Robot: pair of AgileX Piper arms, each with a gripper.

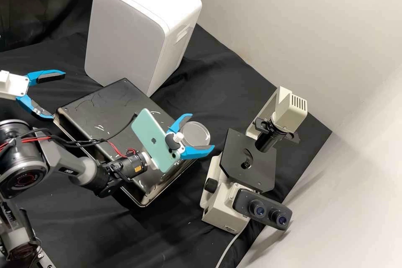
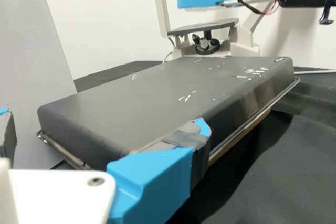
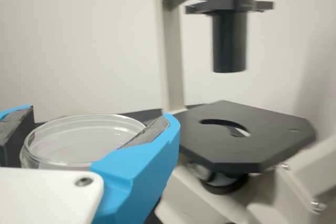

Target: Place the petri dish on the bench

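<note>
Item: petri dish (image 1: 197, 133), carried by my right fingers (image 1: 199, 150), not yet on the tray.

Dish was held level and off the surface, my right fingers clamped on opposite sides of its rim. It hung over the corner of the dark tray (image 1: 104, 113), near the stage of the microscope (image 1: 247, 176). By my judgement the dark tray lay directly beneath, so the set-down was downward, onto its top. My left fingers (image 1: 44, 76) stood wide apart at the tray's far end, holding nothing, well apart from the dish.
</note>
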